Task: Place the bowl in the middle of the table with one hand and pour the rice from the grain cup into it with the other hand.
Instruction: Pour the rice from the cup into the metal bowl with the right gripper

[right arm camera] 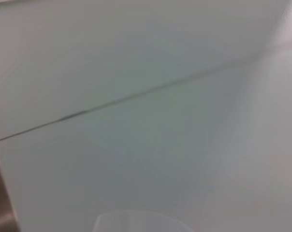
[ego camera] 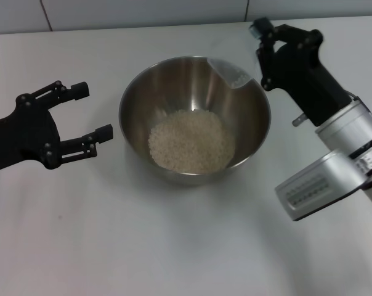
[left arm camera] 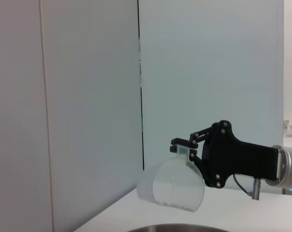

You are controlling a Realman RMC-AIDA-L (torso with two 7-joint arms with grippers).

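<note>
The steel bowl (ego camera: pixel 143 105) stands mid-table on the white table (ego camera: pixel 173 246) and holds a pale heap of rice (ego camera: pixel 192 140). My right gripper (ego camera: pixel 258 58) is shut on the clear grain cup (ego camera: pixel 230 72), which is tipped mouth-down over the bowl's far right rim and looks empty. The left wrist view shows the same grip (left arm camera: pixel 182 151) on the tilted cup (left arm camera: pixel 172 186), above the bowl's rim (left arm camera: pixel 170 228). My left gripper (ego camera: pixel 93 111) is open and empty, just left of the bowl, not touching it. The right wrist view shows only the cup's rim (right arm camera: pixel 136 220) and a bowl edge (right arm camera: pixel 1 203).
A tiled wall (ego camera: pixel 143 12) runs behind the table's far edge. The right arm's silver forearm (ego camera: pixel 334 166) reaches over the table's right side. White tabletop lies in front of the bowl.
</note>
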